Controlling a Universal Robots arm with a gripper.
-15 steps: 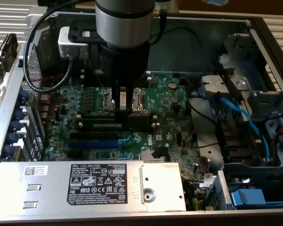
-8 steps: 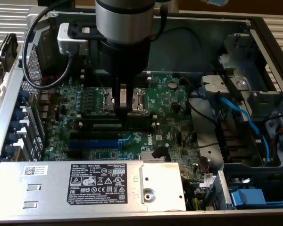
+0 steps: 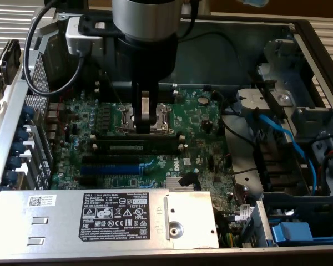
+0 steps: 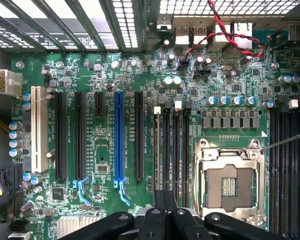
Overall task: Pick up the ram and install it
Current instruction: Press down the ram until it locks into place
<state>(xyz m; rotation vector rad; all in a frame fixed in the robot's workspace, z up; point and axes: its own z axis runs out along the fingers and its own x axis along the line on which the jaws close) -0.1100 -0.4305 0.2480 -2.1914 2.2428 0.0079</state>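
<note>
The ram (image 3: 136, 147) is a long dark stick with a pale label strip, standing on edge in a memory slot on the green motherboard (image 3: 200, 119), just in front of the metal processor socket (image 3: 164, 113). In the wrist view the ram (image 4: 157, 150) is edge-on, a thin strip among the parallel black slots. My gripper (image 3: 146, 126) hangs over the socket, just behind and above the ram. Its fingers are shut together with nothing between them. In the wrist view the gripper (image 4: 165, 202) points down at the memory slots, its black linkage spread beneath.
A blue expansion slot (image 3: 108, 168) and black slots lie in front of the ram. The grey labelled power supply (image 3: 100, 216) fills the near side. Blue cables (image 3: 283, 138) and drive bays stand at the exterior view's right. Case walls ring the board.
</note>
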